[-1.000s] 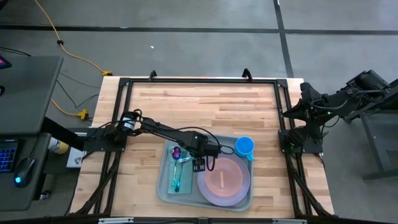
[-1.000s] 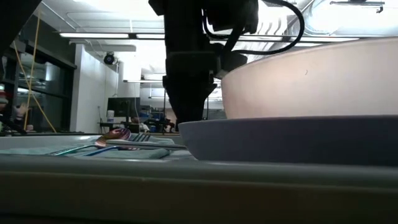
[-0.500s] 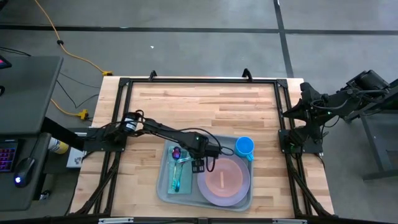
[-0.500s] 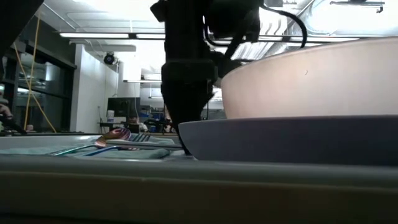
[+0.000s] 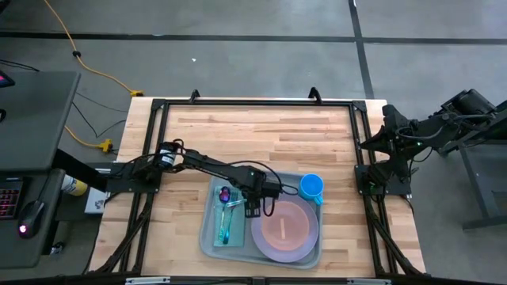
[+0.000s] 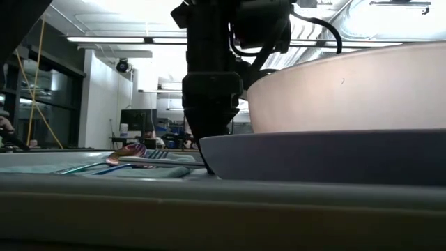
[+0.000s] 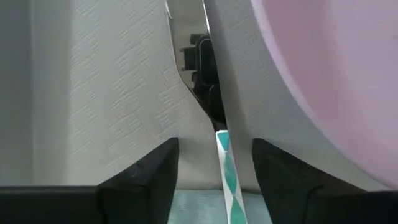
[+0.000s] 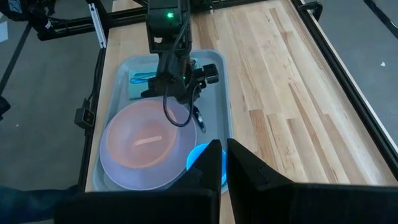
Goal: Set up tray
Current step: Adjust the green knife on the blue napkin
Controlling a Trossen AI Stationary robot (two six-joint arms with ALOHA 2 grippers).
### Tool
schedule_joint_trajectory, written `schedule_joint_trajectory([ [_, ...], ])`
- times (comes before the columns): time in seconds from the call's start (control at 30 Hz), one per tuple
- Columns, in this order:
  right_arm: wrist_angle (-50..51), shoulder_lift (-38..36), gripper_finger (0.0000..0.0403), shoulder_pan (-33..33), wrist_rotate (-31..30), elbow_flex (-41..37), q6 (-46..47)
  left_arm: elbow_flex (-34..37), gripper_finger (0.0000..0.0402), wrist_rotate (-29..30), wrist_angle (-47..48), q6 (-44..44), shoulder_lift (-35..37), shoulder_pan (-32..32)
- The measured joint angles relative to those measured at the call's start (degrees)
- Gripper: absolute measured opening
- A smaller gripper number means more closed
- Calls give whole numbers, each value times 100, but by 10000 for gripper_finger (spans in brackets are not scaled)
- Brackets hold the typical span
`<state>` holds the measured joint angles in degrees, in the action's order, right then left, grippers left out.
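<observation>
Near the table's front edge, seen from above, lies the tray (image 5: 207, 241), a pale grey-green rectangle with rounded corners resting on the wooden table (image 5: 261, 142). On its right half sits a lavender plate (image 5: 310, 237) with a pink bowl (image 5: 283, 228) on top. On its left half a teal napkin (image 5: 225, 235) lies flat, with cutlery (image 5: 230, 207) across it.

Between napkin and plate, the left gripper (image 5: 253, 210) points down into the tray. Its wrist camera shows the two dark fingers (image 7: 140, 180) spread apart with a knife's teal-and-white checked handle between them, the textured tray floor in the gap, and the plate's rim close on one side. At table height the gripper's dark body (image 6: 211, 104) stands just beside the plate (image 6: 320, 157) and bowl (image 6: 348, 90), with a fork (image 6: 150, 157) lying on the napkin behind.

In the tray's far right corner stands a blue cup (image 5: 311, 188), beside the plate.

Farther off, past the table's right edge, the right arm is folded back on its mount; its gripper (image 8: 224, 165) has its fingers drawn nearly together around nothing, looking across the table at the tray (image 8: 214, 106).
</observation>
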<state>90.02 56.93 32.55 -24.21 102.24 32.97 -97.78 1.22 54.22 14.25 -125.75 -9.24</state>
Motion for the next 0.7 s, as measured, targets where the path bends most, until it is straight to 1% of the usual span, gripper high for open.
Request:
schedule_joint_trajectory([
  [0.3,-1,0,0,0,16,0,0,2,153,-139,8,-74,0,77],
  [0.43,0,0,0,0,33,0,-11,2,105,-183,-1,-73,0,72],
  [0.63,0,-2,0,0,35,0,-44,2,20,-241,-11,-98,0,59],
  [0.7,0,-2,0,-1,35,2,-45,2,15,-241,-10,-100,2,59],
])
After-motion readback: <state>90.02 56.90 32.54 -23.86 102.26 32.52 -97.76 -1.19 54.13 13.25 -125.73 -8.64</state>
